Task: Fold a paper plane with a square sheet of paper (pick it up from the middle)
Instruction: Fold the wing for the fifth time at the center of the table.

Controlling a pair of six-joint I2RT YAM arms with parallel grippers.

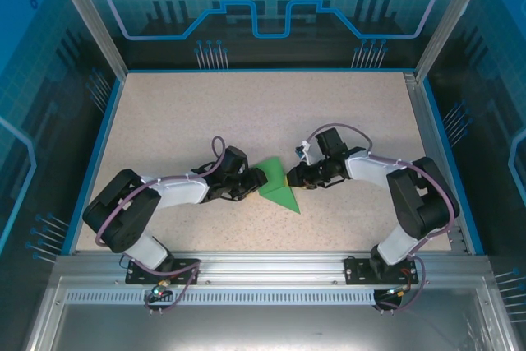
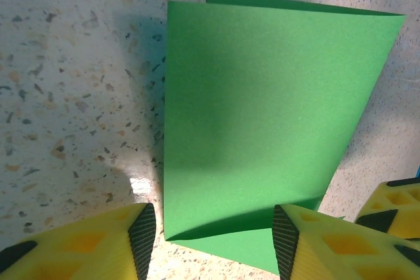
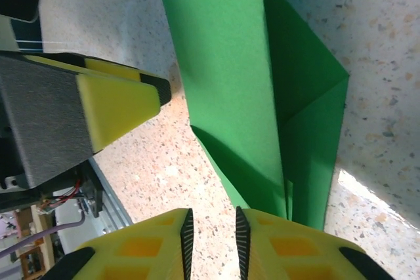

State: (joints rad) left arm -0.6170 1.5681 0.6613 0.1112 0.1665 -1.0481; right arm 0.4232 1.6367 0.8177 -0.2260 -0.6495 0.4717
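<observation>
Half-way open on the left gripper [image 2: 211, 231], straddling the square sheet of paper [image 2: 262, 116] from 9 o'clock at table [image 1: 205, 113] centre; narrowly parted on the right gripper [image 3: 211, 227] at 3 o'clock, gripping nothing. Recommend pressing the raised flap flat along its crease

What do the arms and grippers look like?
On the left arm and right arm: black joints, white link shells, looping greyish cables. On the left gripper and right gripper: yellow fingers with recessed cut-outs, black textured pads.

A lab cell: aluminium frame [image 1: 263, 262], blue graphic walls [image 1: 271, 6].
</observation>
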